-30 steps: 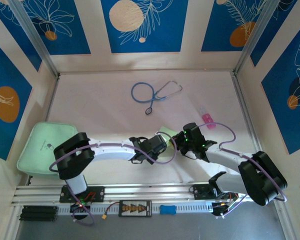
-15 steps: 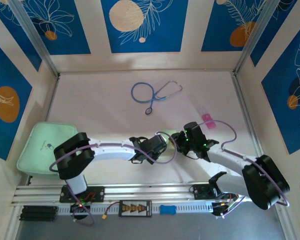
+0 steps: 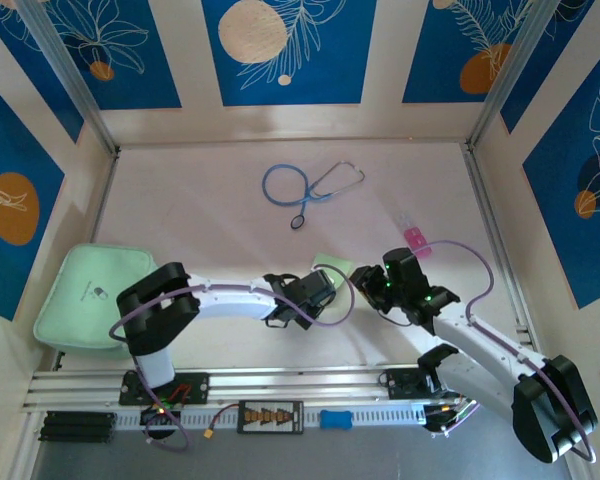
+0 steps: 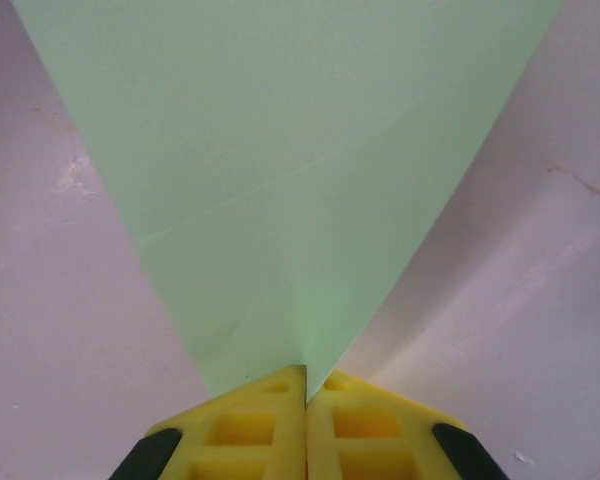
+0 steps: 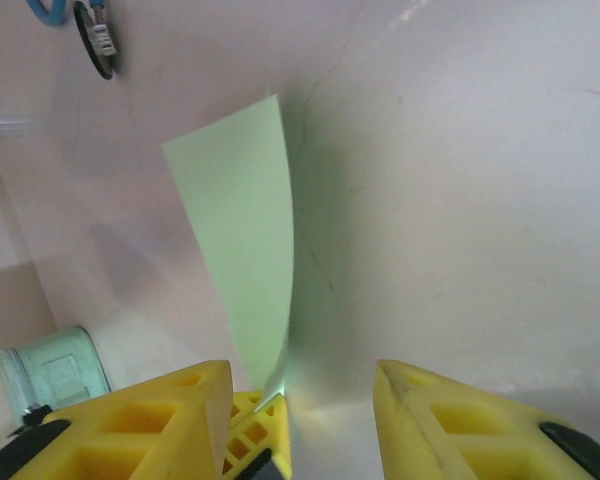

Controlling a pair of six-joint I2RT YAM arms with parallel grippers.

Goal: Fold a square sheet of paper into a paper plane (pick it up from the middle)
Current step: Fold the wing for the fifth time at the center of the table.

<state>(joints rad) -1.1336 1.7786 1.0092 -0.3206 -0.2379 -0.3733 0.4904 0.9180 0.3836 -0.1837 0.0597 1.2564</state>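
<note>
The sheet of paper [image 4: 300,180] is pale green, left gripper [image 4: 305,380] yellow, stethoscope [image 3: 307,191] blue, wall panels [image 3: 280,70] blue with white leaves

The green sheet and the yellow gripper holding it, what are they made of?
The square sheet of paper looks like thin, matte paper: it curves and shows faint creases. The left gripper seems hard yellow plastic, judging by its moulded hollow pockets.

Counter [image 3: 200,220] contents by count: one square sheet of paper [image 3: 330,265]; two hands at it, the left hand [image 4: 306,375] and the right hand [image 5: 302,375]; one blue stethoscope [image 3: 305,185] beyond the sheet; one small pink item [image 3: 417,238] to the sheet's right; one mint-green box [image 3: 85,295] well to the sheet's left.
</note>
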